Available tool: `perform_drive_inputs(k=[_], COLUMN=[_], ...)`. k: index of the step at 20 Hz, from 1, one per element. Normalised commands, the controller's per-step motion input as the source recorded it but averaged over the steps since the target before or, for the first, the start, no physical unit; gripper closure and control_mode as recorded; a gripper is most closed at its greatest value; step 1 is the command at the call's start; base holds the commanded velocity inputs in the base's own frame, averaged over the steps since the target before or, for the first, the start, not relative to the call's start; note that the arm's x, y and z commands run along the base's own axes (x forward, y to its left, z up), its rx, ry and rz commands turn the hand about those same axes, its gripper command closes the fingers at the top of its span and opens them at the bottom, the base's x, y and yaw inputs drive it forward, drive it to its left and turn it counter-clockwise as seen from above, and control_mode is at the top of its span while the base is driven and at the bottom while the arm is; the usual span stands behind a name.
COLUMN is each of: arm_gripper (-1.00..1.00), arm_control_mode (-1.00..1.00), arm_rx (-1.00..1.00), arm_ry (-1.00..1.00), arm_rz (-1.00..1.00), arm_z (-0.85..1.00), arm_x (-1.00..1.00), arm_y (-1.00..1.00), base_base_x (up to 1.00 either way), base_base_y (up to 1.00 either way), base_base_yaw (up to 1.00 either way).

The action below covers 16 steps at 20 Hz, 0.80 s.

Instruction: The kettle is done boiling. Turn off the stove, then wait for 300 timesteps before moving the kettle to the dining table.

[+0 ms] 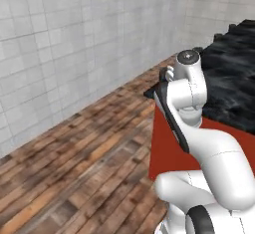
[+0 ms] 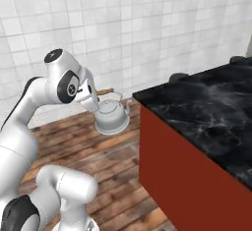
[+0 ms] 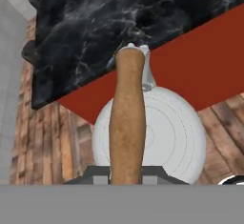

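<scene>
The silvery-grey kettle (image 2: 112, 118) hangs in the air above the wooden floor, just left of the dining table (image 2: 206, 108). My gripper (image 2: 96, 105) is shut on its arched orange-brown handle (image 3: 127, 118). In the hand view the round kettle body (image 3: 176, 137) lies under the handle, with the spout toward the table's black marble top (image 3: 119, 23) and red-brown side (image 3: 200, 56). The kettle sits at about the height of the tabletop edge. In the left base view my arm stands in front of the table's corner (image 1: 229, 78). The stove is out of view.
A white tiled wall (image 2: 147, 23) runs behind the scene. Wooden plank floor (image 1: 84, 153) spreads to the left of the table. Dark chair backs (image 2: 178, 76) poke up along the table's far edge.
</scene>
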Motion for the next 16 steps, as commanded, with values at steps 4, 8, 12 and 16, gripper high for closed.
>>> perform_drive_inputs(k=[4, 8, 12, 16], arm_gripper=[1.0, 1.0, 1.0, 1.0], arm_control_mode=[1.0, 1.0, 1.0, 1.0], arm_rx=[0.0, 0.0, 0.0, 0.0], arm_ry=[0.0, 0.0, 0.0, 0.0], arm_rz=[0.0, 0.0, 0.0, 0.0], arm_z=[0.0, 0.0, 0.0, 0.0], arm_x=[0.0, 0.0, 0.0, 0.0], arm_y=[0.0, 0.0, 0.0, 0.0], base_base_x=[0.71, 0.73, 0.78, 0.84], base_base_y=[0.68, 0.61, 0.5, 0.28], base_base_yaw=[-0.38, -0.38, -0.39, -0.36])
